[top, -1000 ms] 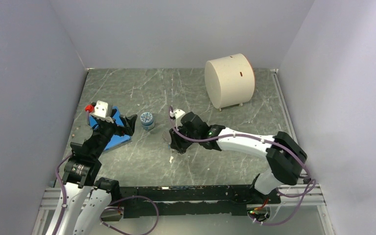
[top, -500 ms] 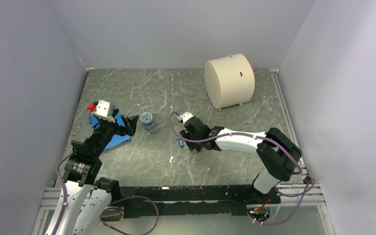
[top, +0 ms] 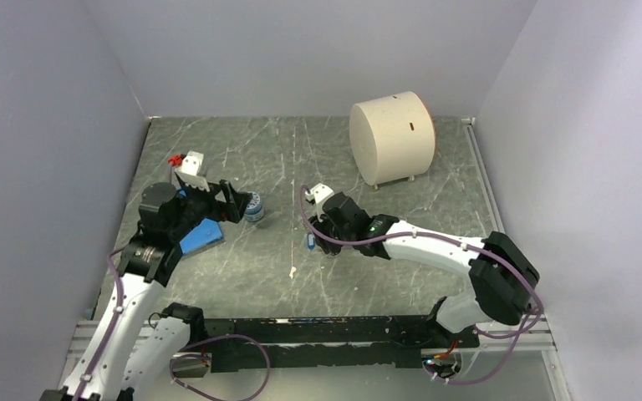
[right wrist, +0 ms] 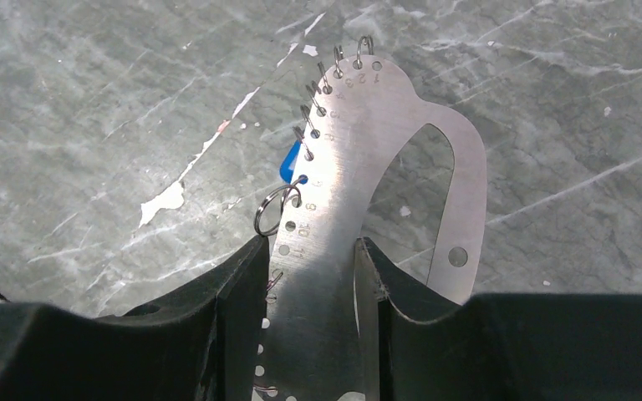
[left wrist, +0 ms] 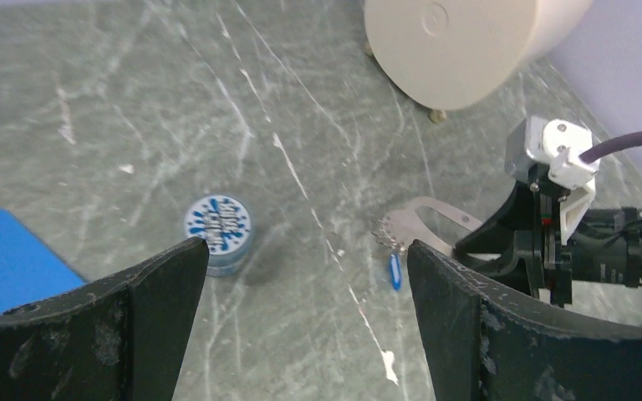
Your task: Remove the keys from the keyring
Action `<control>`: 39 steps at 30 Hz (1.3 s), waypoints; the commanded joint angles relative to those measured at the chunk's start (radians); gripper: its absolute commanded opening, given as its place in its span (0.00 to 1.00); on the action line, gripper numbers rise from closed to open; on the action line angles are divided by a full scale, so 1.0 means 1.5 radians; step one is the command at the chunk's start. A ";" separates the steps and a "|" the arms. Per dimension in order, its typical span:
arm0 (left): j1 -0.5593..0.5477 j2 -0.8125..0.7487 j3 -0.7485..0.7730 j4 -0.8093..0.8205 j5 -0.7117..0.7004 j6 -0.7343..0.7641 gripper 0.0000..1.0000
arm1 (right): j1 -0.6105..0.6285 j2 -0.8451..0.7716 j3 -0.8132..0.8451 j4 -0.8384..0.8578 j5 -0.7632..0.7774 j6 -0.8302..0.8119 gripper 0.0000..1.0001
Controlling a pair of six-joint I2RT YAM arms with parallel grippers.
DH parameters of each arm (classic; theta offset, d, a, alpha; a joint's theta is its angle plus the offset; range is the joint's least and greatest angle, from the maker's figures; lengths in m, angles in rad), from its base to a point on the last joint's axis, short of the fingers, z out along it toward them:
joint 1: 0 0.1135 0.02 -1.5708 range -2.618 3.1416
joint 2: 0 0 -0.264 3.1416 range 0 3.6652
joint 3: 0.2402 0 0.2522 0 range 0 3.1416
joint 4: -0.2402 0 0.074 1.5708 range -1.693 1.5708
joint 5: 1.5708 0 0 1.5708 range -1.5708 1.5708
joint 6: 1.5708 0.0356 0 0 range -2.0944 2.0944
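Observation:
The keyring is a flat grey metal oval loop, with numbered holes and small wire rings along one side. My right gripper is shut on that holed side and holds it low over the table; it also shows in the top view. One blue key hangs from the holed edge and shows in the top view and the left wrist view. No yellow or green key is in view. My left gripper is open and empty, above the table left of the keyring.
A small round blue-patterned jar stands just by the left gripper. A flat blue pad lies under the left arm. A large cream cylinder stands at the back right. A white fleck lies on the table.
My left arm has moved slightly right toward the jar. My right gripper has shifted slightly right with the keyring, and the blue key still shows.

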 commanded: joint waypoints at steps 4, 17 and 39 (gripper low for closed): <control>-0.003 0.092 0.009 0.045 0.155 -0.127 0.95 | 0.001 -0.088 0.024 -0.020 -0.018 -0.032 0.17; -0.109 0.190 -0.077 0.287 0.181 -0.164 0.90 | 0.002 -0.174 0.045 -0.058 -0.034 -0.019 0.16; -0.221 0.244 -0.208 0.570 0.219 -0.057 0.89 | 0.002 -0.276 0.077 -0.089 -0.077 0.036 0.16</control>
